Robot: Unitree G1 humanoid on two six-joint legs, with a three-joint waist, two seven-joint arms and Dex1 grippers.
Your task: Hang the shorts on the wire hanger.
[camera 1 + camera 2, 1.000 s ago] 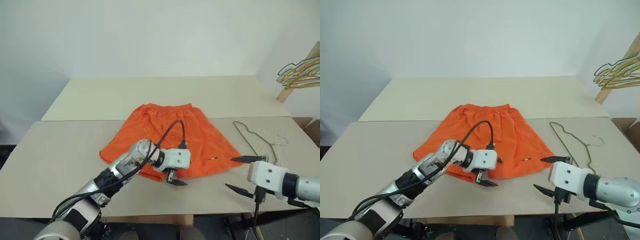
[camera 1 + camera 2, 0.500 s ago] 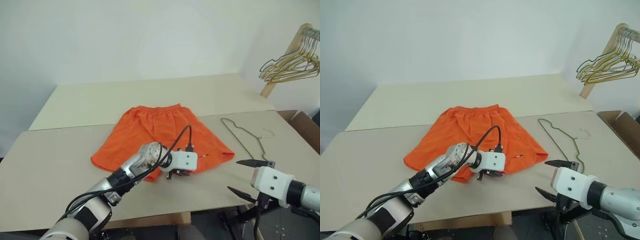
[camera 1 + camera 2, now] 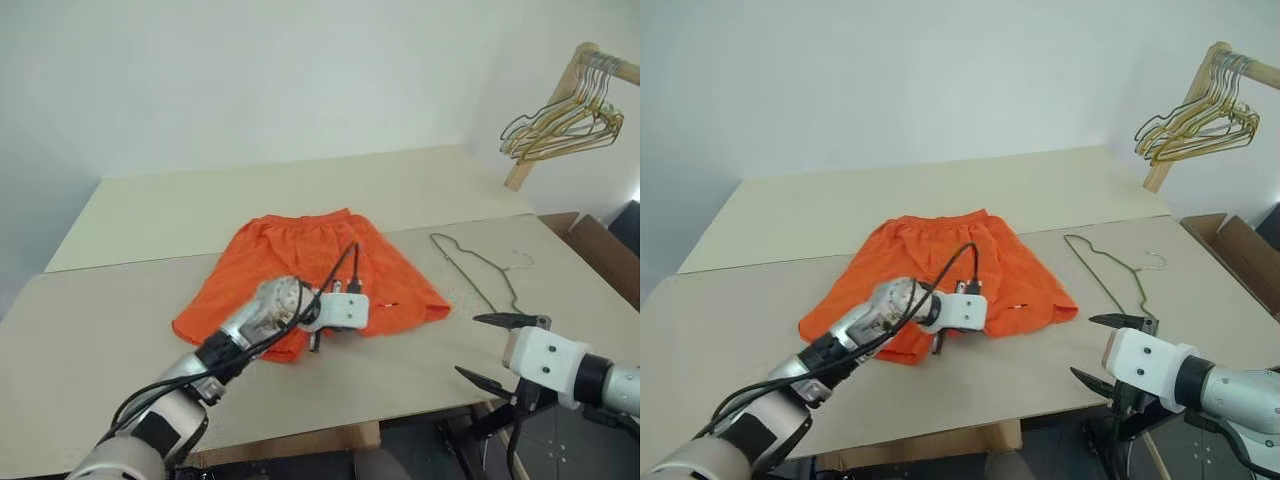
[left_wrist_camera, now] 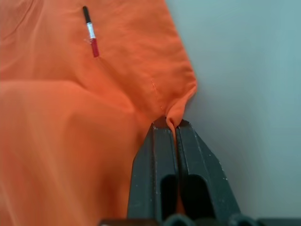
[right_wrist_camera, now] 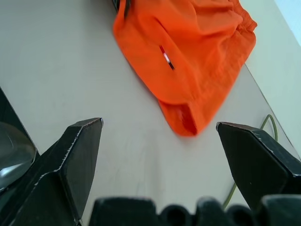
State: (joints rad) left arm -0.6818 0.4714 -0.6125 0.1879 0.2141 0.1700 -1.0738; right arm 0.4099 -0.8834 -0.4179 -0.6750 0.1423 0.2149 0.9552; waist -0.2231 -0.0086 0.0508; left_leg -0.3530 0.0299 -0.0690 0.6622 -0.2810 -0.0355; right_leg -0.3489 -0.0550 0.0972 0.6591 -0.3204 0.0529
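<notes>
Left gripper (image 4: 172, 123): fingers pressed together, a small pinch of orange hem caught between the tips. The left arm reaches across the near part of the table (image 3: 110, 300), its wrist over the front edge of the fabric.

The shorts (image 3: 300, 260): bright orange, lying mostly flat on the table a little left of centre, gathered waistband toward the far side, leg hems toward the robot. The pinched spot is at the near hem, at the inner corner of one leg. In the left wrist view the fabric puckers up into the fingertips, with bare table surface just beside it. A small red, white and black mark (image 4: 91, 32) sits on the leg panel not far from the hem.

The wire hanger (image 3: 478, 274): thin grey wire, flat on the table to the right of the shorts, near them but apart. Its hook (image 3: 1152, 260) lies on the side away from the shorts.

Right gripper (image 3: 492, 349): fingers spread wide, nothing between them. It hangs at the near right edge of the table, apart from both hanger and shorts.

Far right: a wooden rod (image 3: 545, 120) carrying a bunch of gold and grey hangers (image 3: 560, 118). Below it, the corner of a cardboard box (image 3: 600, 250); contents cannot be made out.
</notes>
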